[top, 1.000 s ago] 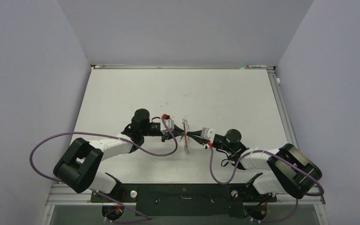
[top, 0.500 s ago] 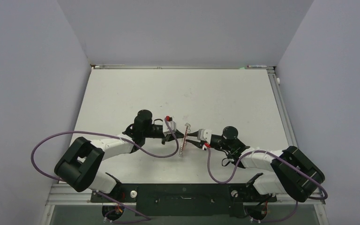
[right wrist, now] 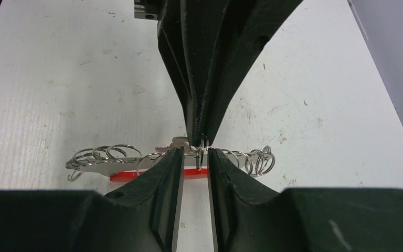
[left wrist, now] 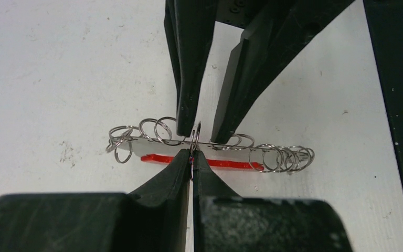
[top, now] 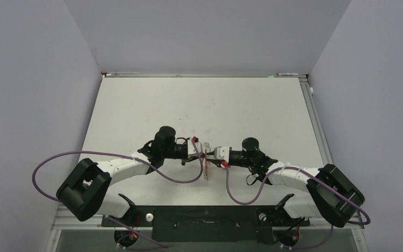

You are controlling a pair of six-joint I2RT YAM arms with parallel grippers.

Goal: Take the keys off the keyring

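Note:
The keyring (left wrist: pixel 195 137) is a thin metal ring standing upright in a row of several linked rings, above a red strap piece (left wrist: pixel 215 164) that hangs in the air with the rings. My left gripper (left wrist: pixel 191 159) is shut on this ring. My right gripper (right wrist: pixel 194 157) is open, and its fingers (left wrist: pixel 225 113) straddle the same ring without pinching it. A small flat silver key (right wrist: pixel 180 142) lies just behind the ring, beside the left fingertips. In the top view both grippers meet at the ring cluster (top: pixel 205 167) in the middle near part of the table.
More loose rings trail off both ends of the row (left wrist: pixel 283 157) (left wrist: pixel 120 144). The white table (top: pixel 199 105) has raised edges at the back and on the right, and grey walls stand round it. Purple cables (top: pixel 178 176) loop beside both arms.
Both arms have closed in on each other from left and right. The ring cluster has shifted slightly toward the near edge, and the grippers now meet at it.

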